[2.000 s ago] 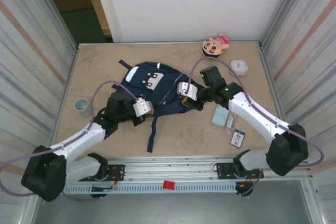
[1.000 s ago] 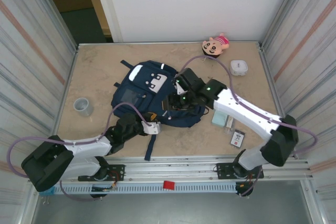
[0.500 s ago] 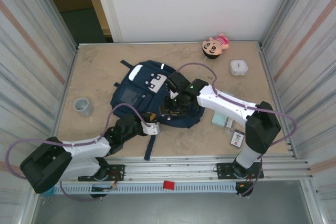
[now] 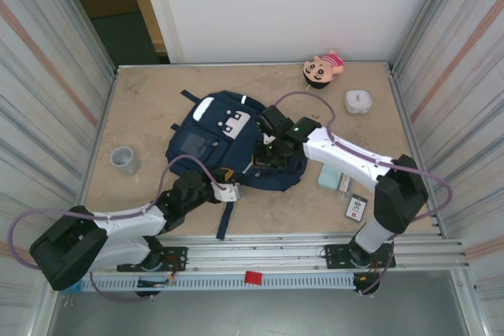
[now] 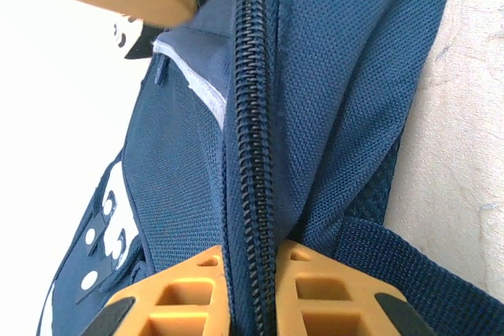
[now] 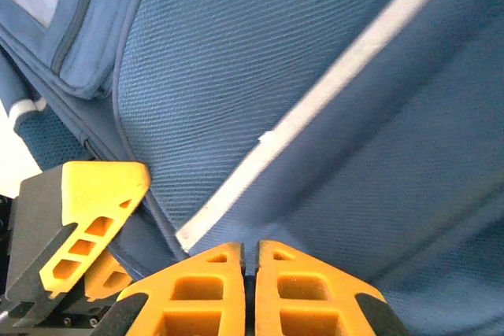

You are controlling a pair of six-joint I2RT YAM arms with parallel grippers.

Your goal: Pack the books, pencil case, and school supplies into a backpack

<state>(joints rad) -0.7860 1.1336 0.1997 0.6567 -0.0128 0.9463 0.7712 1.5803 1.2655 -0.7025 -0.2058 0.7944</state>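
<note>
Pinching the backpack zipper seam in wrist view, left fingers; right fingers together beside its pale stripe.

I work on a beige, marbled table under even light. Pleated curtains close both my sides: the left panel and the right panel. Across from me stands a white wall, with a dark doorway to its left. A slotted rail edges the near side.
</note>
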